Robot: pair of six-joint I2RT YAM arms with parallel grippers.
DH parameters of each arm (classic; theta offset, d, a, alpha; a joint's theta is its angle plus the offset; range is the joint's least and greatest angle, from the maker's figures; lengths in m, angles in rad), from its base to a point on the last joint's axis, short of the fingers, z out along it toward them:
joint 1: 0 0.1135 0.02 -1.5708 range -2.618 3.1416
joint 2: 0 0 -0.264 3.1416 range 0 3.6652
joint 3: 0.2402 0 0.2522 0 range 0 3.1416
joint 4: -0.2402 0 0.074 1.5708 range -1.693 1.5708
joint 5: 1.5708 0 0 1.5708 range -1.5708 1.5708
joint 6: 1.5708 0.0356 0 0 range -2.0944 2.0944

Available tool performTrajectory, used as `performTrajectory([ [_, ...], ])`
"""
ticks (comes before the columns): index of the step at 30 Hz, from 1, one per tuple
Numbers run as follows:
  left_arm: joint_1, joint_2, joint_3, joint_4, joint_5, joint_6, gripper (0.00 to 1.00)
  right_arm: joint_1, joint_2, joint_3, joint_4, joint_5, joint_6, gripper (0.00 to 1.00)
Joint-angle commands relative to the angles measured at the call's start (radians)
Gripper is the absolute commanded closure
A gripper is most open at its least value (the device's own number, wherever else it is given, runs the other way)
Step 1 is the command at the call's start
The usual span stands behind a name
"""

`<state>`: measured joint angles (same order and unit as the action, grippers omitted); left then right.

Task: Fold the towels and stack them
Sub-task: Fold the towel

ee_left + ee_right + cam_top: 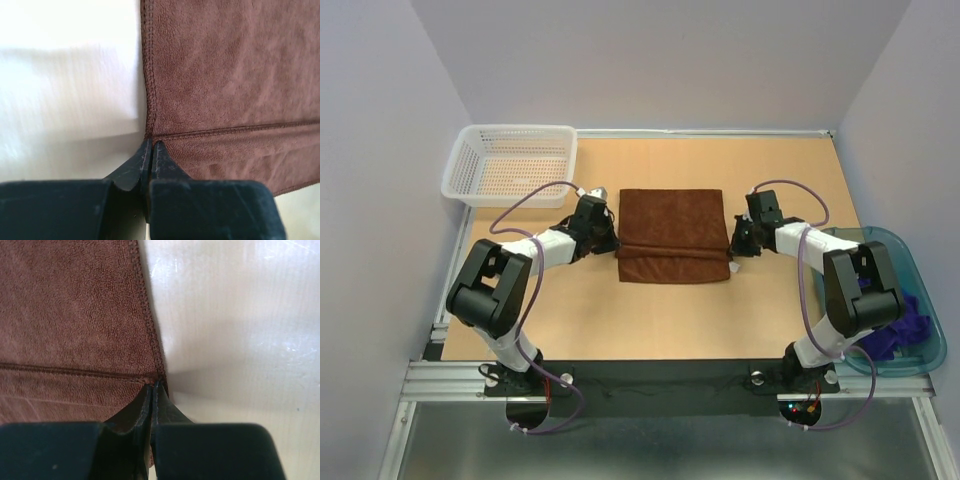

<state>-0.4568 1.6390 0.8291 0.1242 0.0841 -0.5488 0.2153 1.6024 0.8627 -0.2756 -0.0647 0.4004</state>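
- A rust-brown towel (pixel 673 236) lies partly folded in the middle of the desk (pixel 670 320), with a raised edge of cloth crossing it near its front edge.
- The left end effector (pixel 611 240) sits at the towel's left edge, and the right end effector (pixel 734 246) at its right edge.
- A white mesh basket (pixel 510 165) stands at the far left corner.
- A teal bin (pixel 880 232) at the right holds dark purple cloth (pixel 898 330).

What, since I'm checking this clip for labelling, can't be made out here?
Top view: purple cloth in the teal bin, partly behind the right arm; count and folding unclear.
Wrist views: whether the left hand and right hand actually pinch the brown towel; their shut fingertips cover the spot.
Wrist views: table washed out by glare.
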Motion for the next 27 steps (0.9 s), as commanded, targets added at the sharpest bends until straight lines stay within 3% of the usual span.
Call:
performTrajectory([
  [1,0.029,-0.013,0.07,-0.075,-0.03,0.088,1.0,-0.013,-0.019,0.048,0.019,0.005,-0.001,0.99],
  [13,0.029,-0.263,0.068,-0.193,-0.037,0.136,1.0,-0.013,-0.214,0.049,-0.022,-0.026,-0.032,0.99],
  [20,0.026,-0.288,-0.071,-0.135,0.022,0.083,1.0,-0.013,-0.286,-0.056,-0.027,-0.093,0.014,1.0],
  [27,-0.026,-0.223,-0.151,-0.067,0.06,0.023,1.0,-0.013,-0.213,-0.122,-0.017,-0.08,0.051,1.0],
])
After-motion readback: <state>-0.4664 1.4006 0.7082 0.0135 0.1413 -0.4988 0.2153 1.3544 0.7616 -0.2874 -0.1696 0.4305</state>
